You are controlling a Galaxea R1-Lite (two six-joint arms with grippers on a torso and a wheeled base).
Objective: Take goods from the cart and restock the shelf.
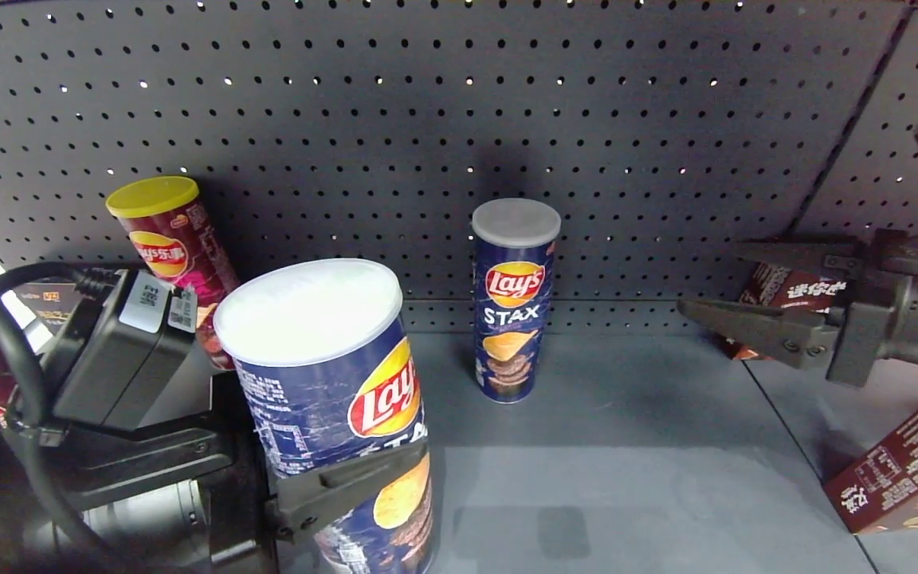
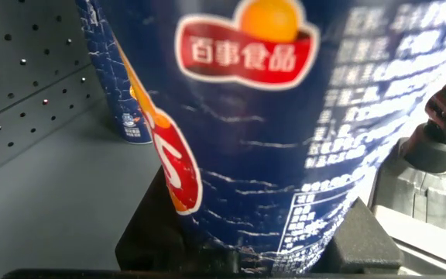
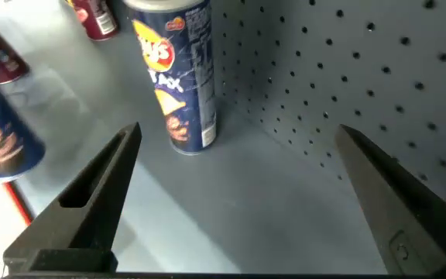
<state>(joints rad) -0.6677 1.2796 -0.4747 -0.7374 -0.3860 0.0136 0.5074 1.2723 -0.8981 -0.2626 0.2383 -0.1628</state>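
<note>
Head view: the left gripper (image 1: 323,488) is clamped around the lower body of a blue chip can (image 1: 319,375), held toward the front of the shelf and left of a matching can (image 1: 513,303) that stands against the pegboard (image 1: 427,119). Whether the held can's base touches the shelf floor (image 1: 626,446) cannot be told. The right gripper (image 1: 710,279) hangs spread and empty near the brown boxes (image 1: 905,470). Good placement likely calls for keeping the can vertical, seating its base fully on bare floor clear of the red can (image 1: 172,247), and only then releasing.
</note>
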